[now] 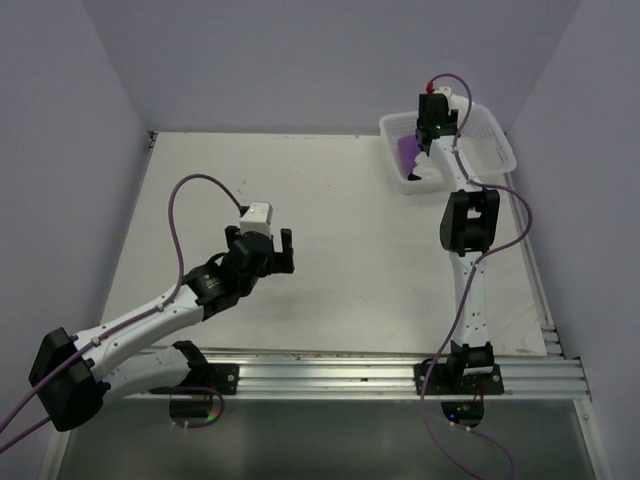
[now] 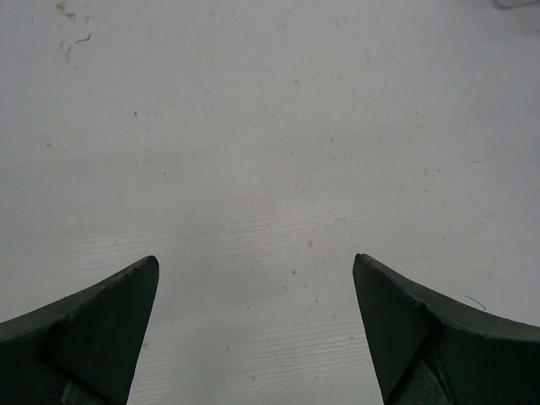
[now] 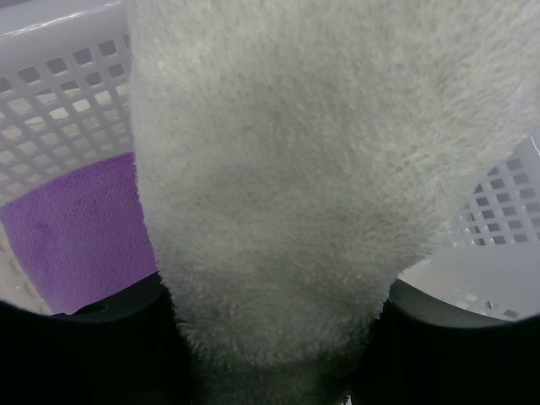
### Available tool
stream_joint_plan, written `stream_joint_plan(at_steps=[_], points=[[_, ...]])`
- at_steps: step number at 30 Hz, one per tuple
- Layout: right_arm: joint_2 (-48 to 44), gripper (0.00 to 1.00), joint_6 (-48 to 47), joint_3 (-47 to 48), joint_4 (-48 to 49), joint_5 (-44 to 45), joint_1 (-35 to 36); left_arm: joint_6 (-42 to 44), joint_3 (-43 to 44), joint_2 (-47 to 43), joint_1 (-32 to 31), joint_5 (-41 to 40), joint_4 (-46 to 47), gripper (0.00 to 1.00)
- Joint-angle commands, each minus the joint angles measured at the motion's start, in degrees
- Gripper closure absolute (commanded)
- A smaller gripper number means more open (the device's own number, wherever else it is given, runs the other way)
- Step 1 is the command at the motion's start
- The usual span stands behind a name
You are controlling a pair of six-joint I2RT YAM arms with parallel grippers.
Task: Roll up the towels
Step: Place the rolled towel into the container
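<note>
Towels both sit in the white perforated plastic basket (image 3: 51, 93) at the bench's (image 1: 350, 250) far right corner. The right claw (image 3: 274, 329) pinches the fluffy white towel (image 3: 295, 169), with the small purple towel (image 3: 76, 228) beside it. The left claw (image 2: 256, 329), spread wide, hangs well apart.

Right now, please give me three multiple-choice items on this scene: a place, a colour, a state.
1. Where is the purple towel? A) in the basket B) hung on an arm C) beside the basket
2. What colour is what the right gripper grips? A) purple B) white C) green
3. How is the left gripper? A) shut on a towel B) open above the table C) inside the basket
Answers: 1 A, perforated walls surround it; 2 B, the white towel sits between its fingers; 3 B, its jaws stand wide, nothing between them.
</note>
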Motion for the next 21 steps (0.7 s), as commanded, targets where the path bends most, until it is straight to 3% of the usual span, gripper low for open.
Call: stream_joint_plan(at_steps=[1,6,9,12,13,14,16,21], points=[[-3.12,1.00,-1.31,1.05,2.02,-2.73,-1.72,1.08,-0.63,0.26,0.84,0.52,2.62,0.01],[-4.71,1.00,-2.38,-2.38,2.98,-4.67,-1.72,1.26,-0.55,0.70,1.90,1.48,2.97,0.00],[-3.22,0.91,-3.09,-2.03,3.42,-2.65,-1.72,1.34,-0.55,0.96,2.51,2.18,3.05,0.00],[-2.08,0.64,-2.39,-1.15,3.86,-2.30,-1.72,1.34,-0.46,1.40,2.86,2.62,3.06,0.00],[-1.99,0.42,-2.21,-1.06,4.30,-2.56,-1.72,1.26,-0.46,1.49,2.95,2.71,3.14,0.01],[-1.99,0.36,-1.78,-1.15,4.56,-2.65,-1.72,1.26,-0.46,1.49,3.13,2.80,3.14,0.00],[-2.07,0.28,-1.16,-1.24,4.65,-2.56,-1.72,1.26,-0.46,1.75,3.39,2.98,3.14,0.01],[-3.39,0.22,-0.10,-2.82,5.44,-2.91,-1.72,1.26,-0.46,1.66,3.83,3.50,3.14,0.01]])
